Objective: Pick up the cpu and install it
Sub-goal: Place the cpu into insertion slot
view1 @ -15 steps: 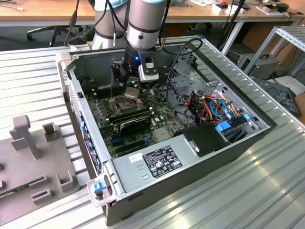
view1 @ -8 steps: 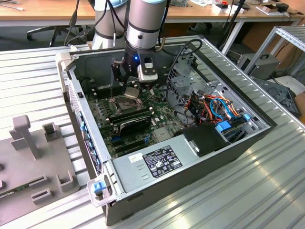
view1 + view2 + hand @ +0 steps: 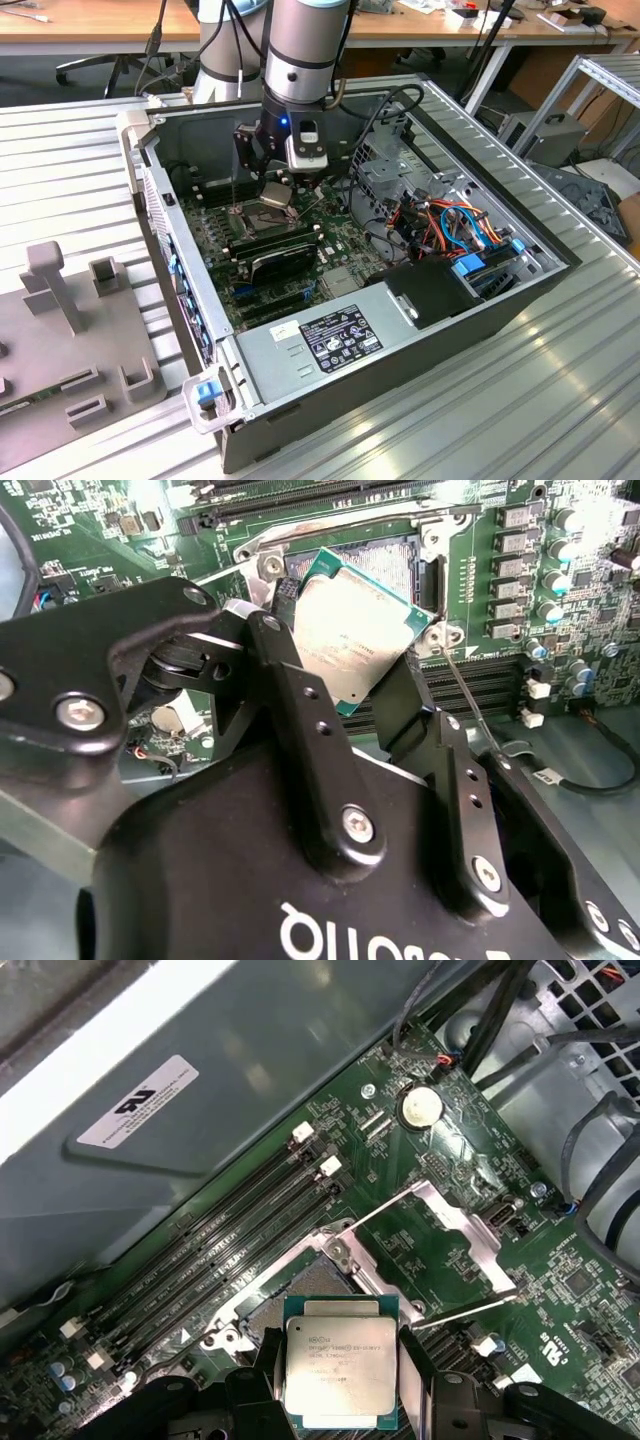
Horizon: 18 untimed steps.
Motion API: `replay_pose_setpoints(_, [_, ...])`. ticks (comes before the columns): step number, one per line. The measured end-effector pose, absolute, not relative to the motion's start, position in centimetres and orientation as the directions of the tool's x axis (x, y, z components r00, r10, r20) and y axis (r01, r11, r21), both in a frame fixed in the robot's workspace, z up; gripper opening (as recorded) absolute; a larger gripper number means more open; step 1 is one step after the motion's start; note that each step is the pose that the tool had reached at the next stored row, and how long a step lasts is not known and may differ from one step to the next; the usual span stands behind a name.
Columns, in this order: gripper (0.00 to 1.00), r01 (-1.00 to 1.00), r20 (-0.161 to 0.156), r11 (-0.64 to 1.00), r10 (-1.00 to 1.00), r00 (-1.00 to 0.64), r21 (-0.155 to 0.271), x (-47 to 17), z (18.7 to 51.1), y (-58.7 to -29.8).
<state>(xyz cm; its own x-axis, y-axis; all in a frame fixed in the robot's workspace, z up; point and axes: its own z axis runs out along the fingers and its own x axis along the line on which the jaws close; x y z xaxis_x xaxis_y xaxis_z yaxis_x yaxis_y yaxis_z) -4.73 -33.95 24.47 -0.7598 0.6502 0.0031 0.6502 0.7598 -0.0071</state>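
Gripper (image 3: 345, 655) clamped on the cpu (image 3: 350, 630) by two opposite edges, holding it tilted over the open socket (image 3: 305, 1295) on the motherboard. The first wrist view catches the hinged frame (image 3: 440, 1230) swung open beside the socket; the exterior view takes in the whole open computer case (image 3: 450, 340) lying on the desk (image 3: 560, 400).

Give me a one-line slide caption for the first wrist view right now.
Black gripper holds the small, thin, square silver-grey cpu at the open motherboard socket, its hinged metal frame flipped open.
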Motion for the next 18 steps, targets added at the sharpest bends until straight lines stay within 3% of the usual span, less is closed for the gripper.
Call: replay_pose_setpoints(18, [0.55,0.725,0.003,0.689,0.725,-0.689,-0.007,-4.74,24.46,-33.95])
